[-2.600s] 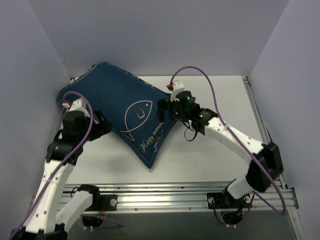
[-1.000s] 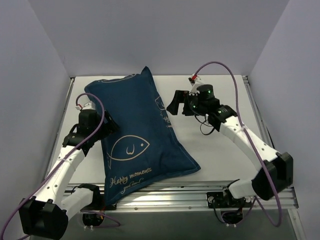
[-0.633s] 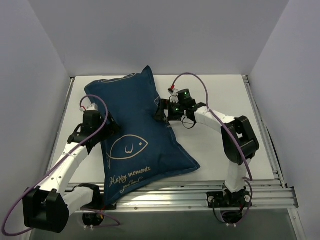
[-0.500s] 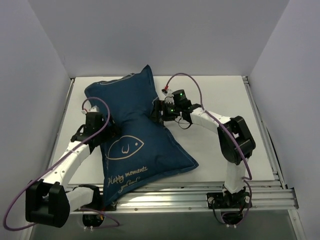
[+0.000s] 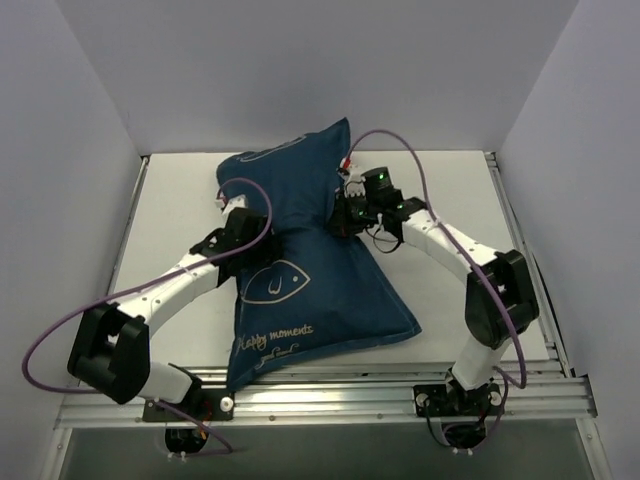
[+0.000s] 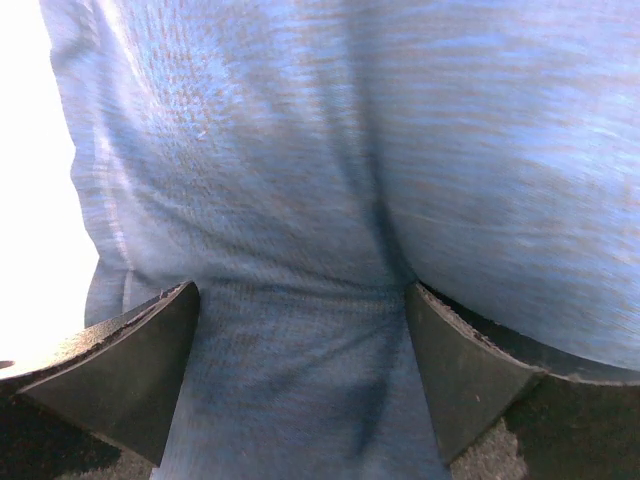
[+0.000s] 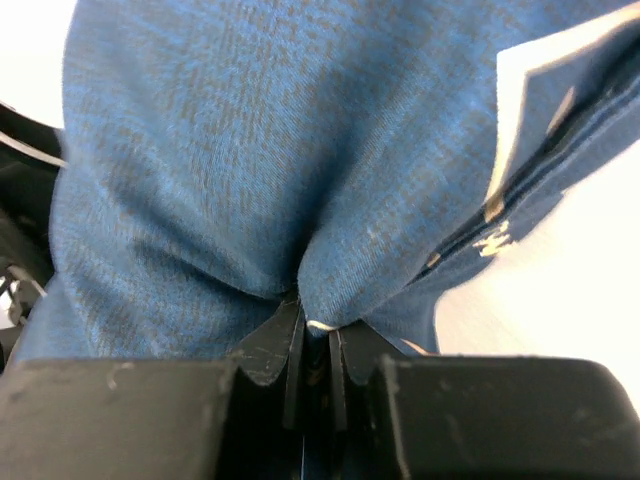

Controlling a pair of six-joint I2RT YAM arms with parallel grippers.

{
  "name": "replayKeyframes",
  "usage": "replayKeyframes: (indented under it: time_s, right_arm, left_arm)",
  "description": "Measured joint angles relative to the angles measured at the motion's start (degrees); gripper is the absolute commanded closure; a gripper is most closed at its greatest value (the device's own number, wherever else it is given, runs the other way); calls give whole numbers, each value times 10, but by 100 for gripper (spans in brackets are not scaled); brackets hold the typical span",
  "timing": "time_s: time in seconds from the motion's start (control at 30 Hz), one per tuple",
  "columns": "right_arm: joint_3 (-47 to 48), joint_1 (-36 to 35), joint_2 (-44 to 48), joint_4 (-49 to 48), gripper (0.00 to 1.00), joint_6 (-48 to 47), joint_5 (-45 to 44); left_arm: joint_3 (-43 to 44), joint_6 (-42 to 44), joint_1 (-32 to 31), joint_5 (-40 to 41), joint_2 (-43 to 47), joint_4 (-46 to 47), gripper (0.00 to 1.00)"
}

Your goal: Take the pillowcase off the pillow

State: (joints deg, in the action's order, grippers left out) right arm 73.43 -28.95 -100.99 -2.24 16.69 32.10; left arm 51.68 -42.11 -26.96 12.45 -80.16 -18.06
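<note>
So the pillowcase (image 5: 310, 275) is sitting fully on the pillow. We're not seeing any white cushion for sure, just a stuffed navy lump with the fish print facing up, running back to front between the two arms. The right gripper (image 7: 313, 325) is pressing its tips together on a small fold of the navy fabric, and the cloth is puckering out from that pinch, with a seam or opening edge and some cream print running just off to its right. There's a pale patch up beyond that edge, but we're not able to tell if it's pillow, tag or print. The left gripper (image 6: 300, 305) is standing wide apart with the bulging cover filling the gap between its fingers (image 6: 130, 360), pushing into the opposite side of the lump but not clamping anything. We're reckoning this is the very first step: getting a hold on the cover, with nothing peeled off yet. The next move, we're guessing, is calling for the left side to be closing on the bulk through the cloth or pinning it down, while the right is dragging its pinch away toward the open end. The risk is the right one grabbing stuffing along with cloth, so the whole thing is just sliding along.
</note>
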Motion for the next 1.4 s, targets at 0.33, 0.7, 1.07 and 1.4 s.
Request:
replayKeyframes:
  time_s: [0.33,0.7,1.07,1.4]
  right_arm:
    - [172,-1,145,181,100,-78,-88]
    - [63,-129,59,178,70,-72,-118]
    - [55,-203,155,178,18,-47,-200]
    - [-59,-195,337,217,10,11,-381]
  left_arm:
    - [92,-22,-130,-15,-43,39,6]
    - [-50,-70,-123,23,173,-3,6]
    - [-47,-66,-113,78,395,-154,6]
    - [10,-15,-81,58,237,-136,6]
